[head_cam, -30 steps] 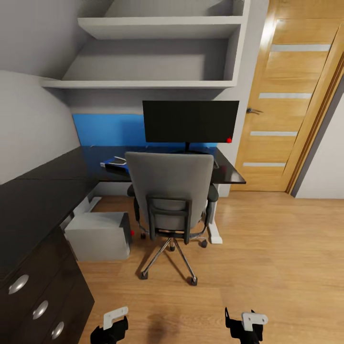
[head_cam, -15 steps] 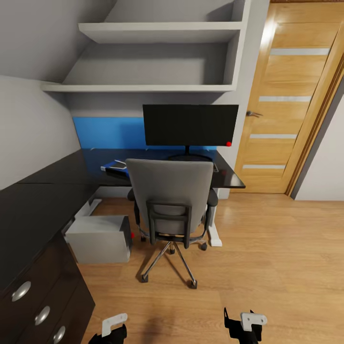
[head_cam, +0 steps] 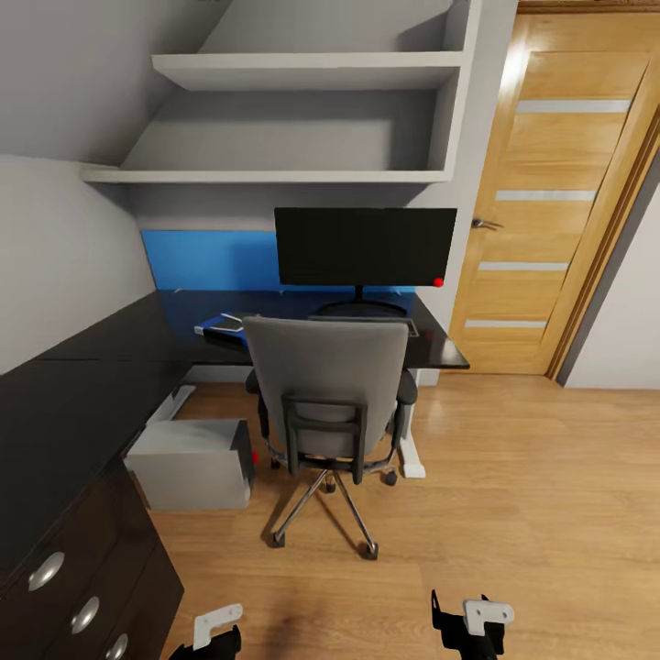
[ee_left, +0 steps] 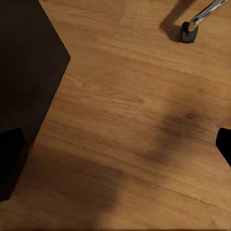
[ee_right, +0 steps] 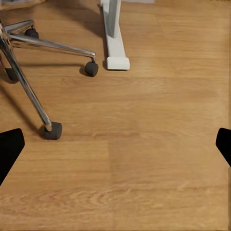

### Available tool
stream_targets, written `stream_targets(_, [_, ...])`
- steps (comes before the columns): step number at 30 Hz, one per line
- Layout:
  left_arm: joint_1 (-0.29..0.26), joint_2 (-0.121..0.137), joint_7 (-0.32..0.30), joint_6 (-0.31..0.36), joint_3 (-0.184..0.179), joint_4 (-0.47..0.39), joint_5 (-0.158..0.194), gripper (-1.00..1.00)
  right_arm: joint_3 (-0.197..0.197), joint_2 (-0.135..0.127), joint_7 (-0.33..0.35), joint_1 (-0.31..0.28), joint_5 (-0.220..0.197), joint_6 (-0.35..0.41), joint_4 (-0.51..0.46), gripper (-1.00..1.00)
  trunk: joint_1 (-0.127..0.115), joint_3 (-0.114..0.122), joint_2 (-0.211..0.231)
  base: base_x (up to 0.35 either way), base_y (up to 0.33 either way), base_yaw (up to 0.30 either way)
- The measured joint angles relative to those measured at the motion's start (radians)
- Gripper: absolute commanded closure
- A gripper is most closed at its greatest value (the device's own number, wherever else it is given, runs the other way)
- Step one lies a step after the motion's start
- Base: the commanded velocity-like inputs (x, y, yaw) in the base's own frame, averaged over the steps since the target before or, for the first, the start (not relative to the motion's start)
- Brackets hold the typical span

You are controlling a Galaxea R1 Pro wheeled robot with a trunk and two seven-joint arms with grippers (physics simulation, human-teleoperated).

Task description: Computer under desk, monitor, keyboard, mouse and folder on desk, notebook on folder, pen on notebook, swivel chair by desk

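At bottom edge of head view, left tool (head_cam: 213, 634) and right tool (head_cam: 472, 623) hang low over wood floor (head_cam: 532, 513), both spread wide, gripping nothing. Swivel chair (head_cam: 332, 394) tucked against table (head_cam: 110, 339); monitor (head_cam: 365, 246) on table; computer (head_cam: 194, 463) beneath it.

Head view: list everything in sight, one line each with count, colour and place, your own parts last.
monitor: 1, black, on the desk by the blue panel
desk: 1, black top, L-shaped, along the left and back walls
chair: 1, grey, chrome base, in front of the monitor
computer: 1, light grey, on the floor under the desk
folder: 1, blue, on the desk, left of the chair
shelves: 2, grey-white, above the desk
door: 1, wooden, at right
left gripper: open
right gripper: open
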Motion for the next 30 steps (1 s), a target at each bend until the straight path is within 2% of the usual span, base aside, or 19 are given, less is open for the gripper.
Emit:
stream_targets(7, [0.013, 0.008, -0.001, -0.001, 0.002, 0.034, 0.002, -1.00, 0.001, -0.003, 0.001, 0.006, 0.002, -0.008, 0.030, -1.00, -0.027, 0.022, 0.049, 0.000, 0.000, 0.000])
stream_targets(9, [0.078, 0.022, -0.002, -0.010, 0.006, 0.038, 0.002, -1.00, 0.000, -0.005, 0.001, 0.034, 0.001, -0.072, 0.043, -1.00, -0.035, 0.028, 0.063, 0.000, 0.000, 0.000])
stream_targets(10, [0.117, 0.035, -0.002, -0.021, 0.007, 0.039, 0.001, -1.00, -0.002, -0.008, 0.000, 0.066, 0.001, -0.167, 0.046, -1.00, -0.038, 0.031, 0.070, 0.000, 0.000, 0.000])
stream_targets(12, [0.142, 0.045, -0.003, -0.038, 0.003, 0.039, -0.001, -1.00, 0.000, -0.009, 0.001, 0.091, 0.002, -0.236, 0.047, -1.00, -0.046, 0.037, 0.084, 0.000, 0.000, 0.000])
stream_targets(14, [0.176, 0.060, -0.004, -0.091, 0.002, 0.039, -0.002, -1.00, 0.000, -0.010, 0.002, 0.127, 0.002, -0.291, 0.044, -1.00, -0.054, 0.044, 0.098, 0.000, 0.000, 0.000])
stream_targets(15, [0.197, 0.066, -0.005, -0.141, 0.003, 0.039, -0.002, -1.00, 0.001, -0.009, 0.002, 0.145, 0.002, -0.309, 0.043, -1.00, -0.058, 0.047, 0.105, 0.000, 0.000, 0.000])
stream_targets(18, [0.224, 0.070, -0.006, -0.239, -0.001, 0.039, -0.015, -1.00, 0.003, -0.008, 0.003, 0.160, 0.003, -0.316, 0.042, -1.00, -0.069, 0.056, 0.126, 0.000, 0.000, 0.000])
stream_targets(19, [0.243, 0.072, -0.006, -0.366, -0.001, 0.039, -0.049, -1.00, 0.004, -0.007, 0.004, 0.170, 0.004, -0.316, 0.043, -1.00, -0.073, 0.059, 0.133, 0.000, 0.000, 0.000])
stream_targets(23, [0.262, 0.073, -0.005, -0.459, -0.002, 0.039, -0.084, -1.00, 0.004, -0.006, 0.004, 0.174, 0.004, -0.316, 0.044, -1.00, -0.088, 0.072, 0.161, 0.000, 0.000, 0.000])
stream_targets(25, [0.272, 0.073, -0.005, -0.478, -0.002, 0.039, -0.092, -1.00, 0.005, -0.007, 0.005, 0.175, 0.004, -0.316, 0.045, -1.00, -0.096, 0.078, 0.175, 0.000, 0.000, 0.000])
stream_targets(30, [0.293, 0.072, -0.004, -0.609, -0.002, 0.039, -0.103, -1.00, 0.004, -0.010, 0.003, 0.176, 0.001, -0.316, 0.045, -1.00, -0.115, 0.094, 0.210, 0.000, 0.000, 0.000])
